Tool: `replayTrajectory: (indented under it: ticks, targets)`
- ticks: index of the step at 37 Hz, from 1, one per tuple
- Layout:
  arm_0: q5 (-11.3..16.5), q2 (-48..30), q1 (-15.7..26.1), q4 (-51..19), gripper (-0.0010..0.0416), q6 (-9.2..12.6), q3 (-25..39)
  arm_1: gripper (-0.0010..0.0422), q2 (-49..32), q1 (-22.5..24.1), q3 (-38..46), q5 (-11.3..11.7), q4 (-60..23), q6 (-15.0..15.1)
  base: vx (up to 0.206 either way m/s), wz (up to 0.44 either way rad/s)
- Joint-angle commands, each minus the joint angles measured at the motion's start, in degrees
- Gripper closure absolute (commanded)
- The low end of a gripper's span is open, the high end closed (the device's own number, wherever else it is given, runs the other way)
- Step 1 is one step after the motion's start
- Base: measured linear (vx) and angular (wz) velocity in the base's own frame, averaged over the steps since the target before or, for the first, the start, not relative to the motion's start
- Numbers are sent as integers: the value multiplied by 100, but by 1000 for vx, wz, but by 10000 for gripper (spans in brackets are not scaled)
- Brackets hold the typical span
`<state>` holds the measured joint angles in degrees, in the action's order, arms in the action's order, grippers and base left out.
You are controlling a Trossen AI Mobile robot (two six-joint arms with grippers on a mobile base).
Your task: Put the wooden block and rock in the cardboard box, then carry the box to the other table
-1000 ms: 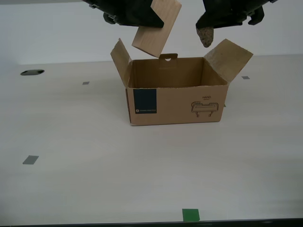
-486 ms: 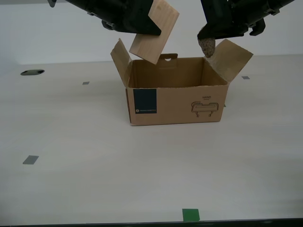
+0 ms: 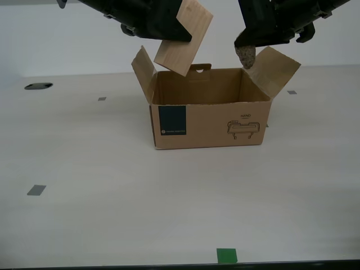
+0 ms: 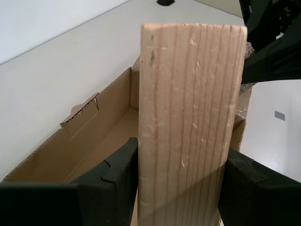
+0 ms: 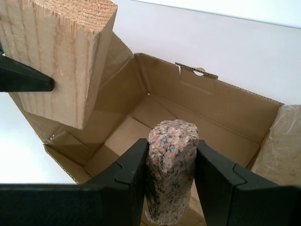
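On the exterior view you see a green tape mark point(image 3: 226, 256) nearest the camera, then a bare stretch of pale worktop point(image 3: 84, 225) with a grey tape square point(image 3: 36, 190) toward the exterior view's left, and beyond that the cardboard box point(image 3: 208, 121) standing upright with its flaps open, blue label point(image 3: 171, 121) and line drawing point(image 3: 244, 127) facing you.

Above the box, my second claw point(image 3: 179, 28) holds the wooden block point(image 3: 184, 38) tilted, its lower corner just over the box's rim on the exterior view's left. My first claw point(image 3: 246, 46) grips the rock point(image 3: 246, 55) beside the raised flap on the exterior view's right. Both are still in the air, not yet inside the box.

The wrist views tell you what the exterior view cannot. In the second wrist view the block point(image 4: 190, 122) fills the space between the black fingers point(image 4: 110, 183), clamped on both sides, grain running lengthwise, with the box interior point(image 4: 94, 141) open below. In the first wrist view the speckled rock point(image 5: 170, 176) is pinched between the fingers point(image 5: 122, 188), hanging over the bare box floor point(image 5: 141, 122), and you can also see the block's end grain point(image 5: 61, 56) nearby over the box.

Against the picture half a second ago, nothing has shifted. Against a full second ago, the block has come lower and turned slightly toward the exterior view's left, and the rock sits a touch nearer the flap.
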<state>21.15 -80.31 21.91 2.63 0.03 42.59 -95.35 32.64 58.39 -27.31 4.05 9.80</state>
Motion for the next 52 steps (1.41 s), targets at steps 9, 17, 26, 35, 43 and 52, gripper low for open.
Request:
replayTrajectory:
  ticks: [9, 17, 26, 35, 43, 52]
  targets:
    - [22, 4, 13, 17, 405, 2, 0, 412, 2, 7, 4, -42, 33, 11, 0, 0]
    - [22, 4, 28, -7, 405, 4, 0, 412, 2, 15, 4, -42, 31, 52, 0, 0]
    - [22, 4, 33, -7, 405, 2, 0, 367, 2, 24, 4, -39, 31, 118, 0, 0]
    - [22, 4, 39, -9, 405, 2, 0, 288, 2, 35, 4, -39, 33, 118, 0, 0]
    - [22, 4, 42, -9, 405, 4, 0, 241, 2, 44, 4, -39, 35, 116, 0, 0]
    - [-15, 4, 44, -7, 359, 31, 0, 212, 2, 48, 4, -42, 37, 114, 0, 0]
